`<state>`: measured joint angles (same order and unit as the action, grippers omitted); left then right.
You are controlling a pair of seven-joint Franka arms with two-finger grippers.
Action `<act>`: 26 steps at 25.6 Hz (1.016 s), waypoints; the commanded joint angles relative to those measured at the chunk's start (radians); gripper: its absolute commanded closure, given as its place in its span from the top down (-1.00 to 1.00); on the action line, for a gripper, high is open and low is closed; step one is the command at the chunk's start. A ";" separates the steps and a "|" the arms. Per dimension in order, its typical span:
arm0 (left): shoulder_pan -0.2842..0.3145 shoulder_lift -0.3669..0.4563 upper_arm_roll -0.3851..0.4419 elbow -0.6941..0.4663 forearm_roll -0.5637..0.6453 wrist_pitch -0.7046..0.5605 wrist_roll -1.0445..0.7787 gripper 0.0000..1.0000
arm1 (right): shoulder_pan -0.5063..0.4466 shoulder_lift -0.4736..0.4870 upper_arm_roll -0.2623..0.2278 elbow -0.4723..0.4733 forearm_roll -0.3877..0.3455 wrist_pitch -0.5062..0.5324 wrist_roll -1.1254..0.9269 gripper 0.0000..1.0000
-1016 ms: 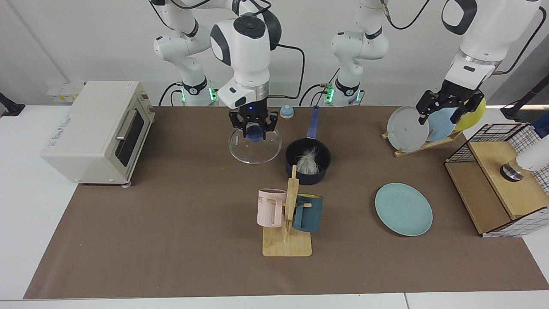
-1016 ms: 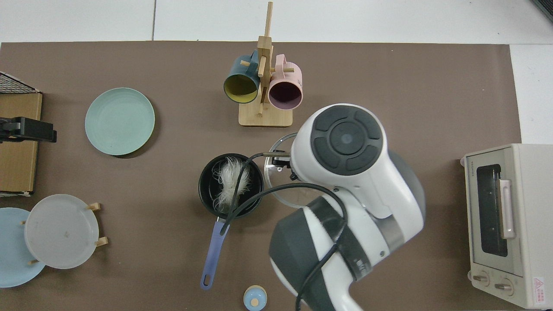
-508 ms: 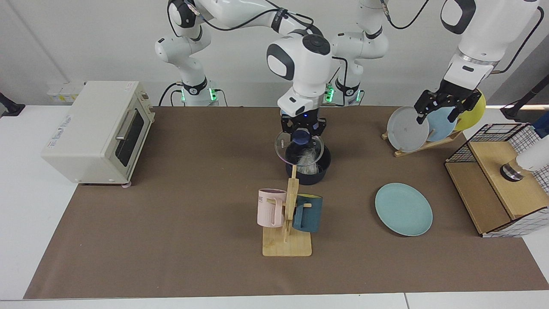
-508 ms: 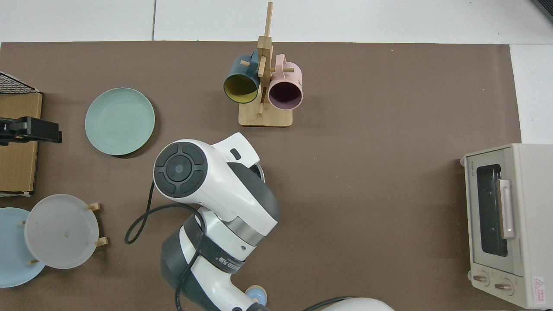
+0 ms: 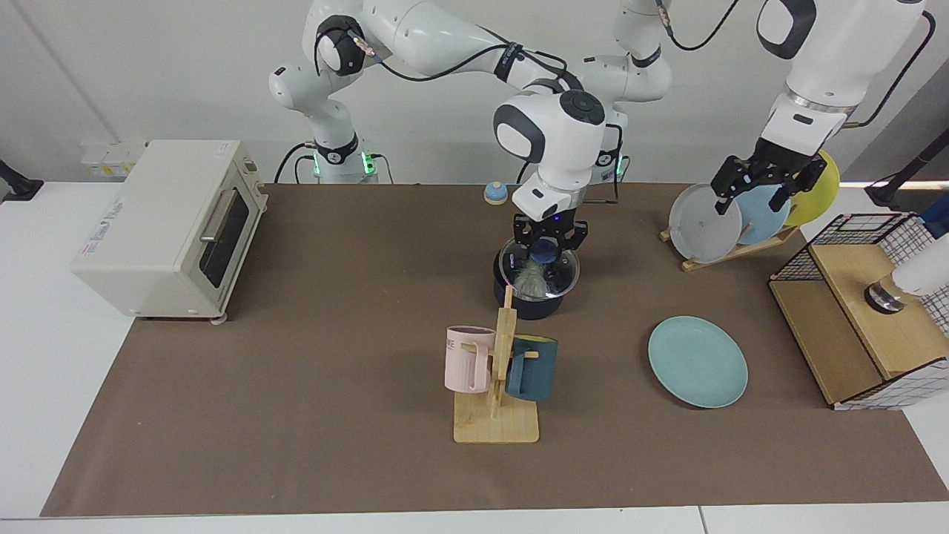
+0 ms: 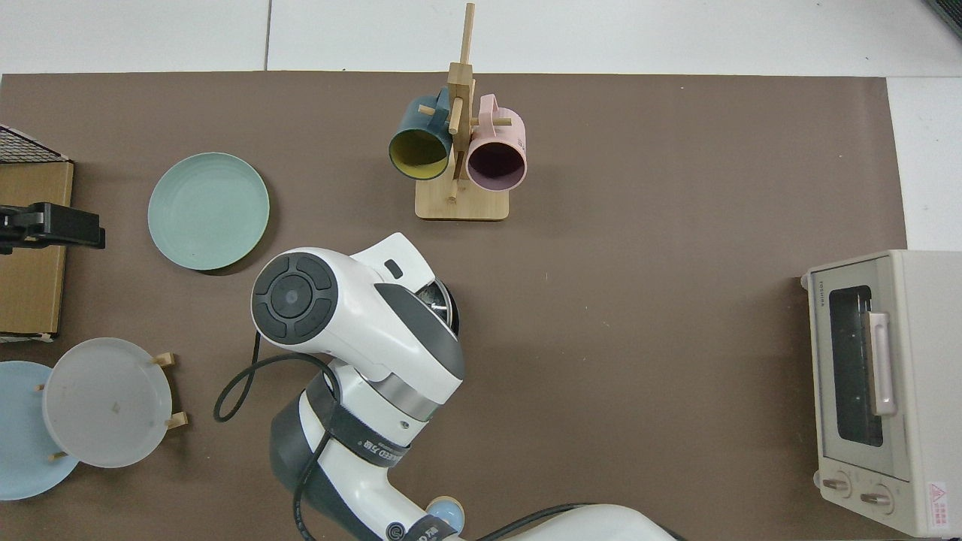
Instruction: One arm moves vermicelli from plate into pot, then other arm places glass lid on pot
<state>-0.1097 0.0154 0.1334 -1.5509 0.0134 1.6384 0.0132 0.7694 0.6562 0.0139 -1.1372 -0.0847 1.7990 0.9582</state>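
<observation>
Clear glossy glass lid (image 5: 539, 268); matt brown paper-like table cover (image 5: 311, 356); pale wooden mug rack (image 5: 498, 404); smooth matt plate (image 5: 698, 361)

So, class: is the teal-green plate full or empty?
Empty. The plate lies bare on the brown mat, and the vermicelli sits inside the pot under the glass lid.

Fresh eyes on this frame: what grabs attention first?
Mid-table, the right gripper is shut on the blue knob of the glass lid, which sits on or just over the pot, the vermicelli showing through the glass. The plate lies bare near the wire basket, and the left gripper waits, open, by the plate rack.
</observation>
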 commanded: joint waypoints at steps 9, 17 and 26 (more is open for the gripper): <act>0.007 -0.008 -0.005 -0.005 -0.010 -0.012 -0.010 1.00 | -0.007 -0.026 0.004 -0.029 -0.007 -0.012 0.021 -1.00; 0.007 -0.008 -0.005 -0.006 -0.010 -0.012 -0.010 1.00 | -0.012 -0.036 0.004 -0.056 -0.001 -0.001 0.017 -1.00; 0.007 -0.008 -0.005 -0.005 -0.010 -0.012 -0.012 1.00 | -0.015 -0.061 0.004 -0.121 0.003 0.065 0.014 -1.00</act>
<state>-0.1097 0.0154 0.1330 -1.5509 0.0134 1.6377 0.0129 0.7647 0.6460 0.0127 -1.1657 -0.0849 1.8055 0.9582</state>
